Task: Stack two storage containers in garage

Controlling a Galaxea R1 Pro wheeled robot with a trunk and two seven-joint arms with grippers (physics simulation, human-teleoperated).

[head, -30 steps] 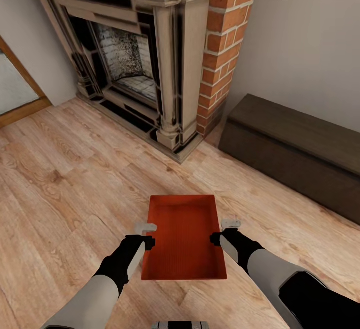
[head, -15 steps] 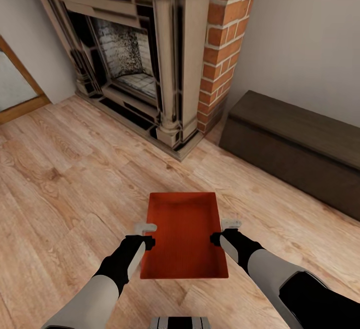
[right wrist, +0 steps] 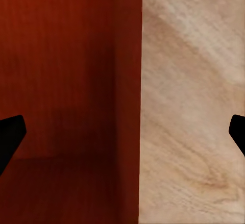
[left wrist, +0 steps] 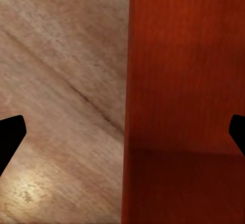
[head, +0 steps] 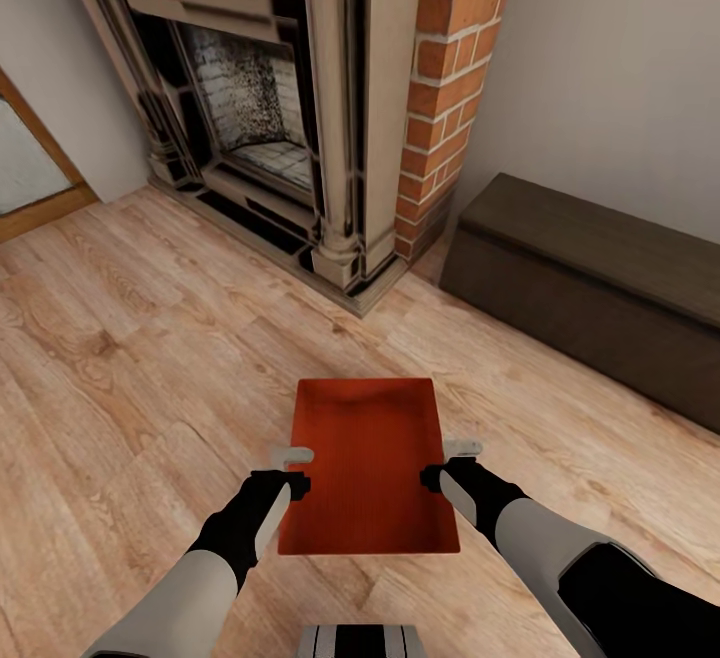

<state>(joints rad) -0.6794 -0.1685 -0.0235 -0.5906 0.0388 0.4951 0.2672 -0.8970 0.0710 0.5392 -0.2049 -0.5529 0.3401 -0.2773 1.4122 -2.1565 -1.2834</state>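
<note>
storage container (head: 368, 468) between both claws, fireplace (head: 270, 108) ahead, bench (head: 590, 283) right

No readable text, labels, brands, numbers or signs anywhere. The orange-red container (head: 368, 468) has plain ribbed walls, no marking. Fireplace surround (head: 300, 108), brick column (head: 450, 68) and dark bench (head: 590, 288) carry no lettering. Both wrist views are blurry close-ups of a plain red wall (left wrist: 184, 101) and wood planks (right wrist: 194, 101); any tiny print there possibly lost, none legible.
</note>
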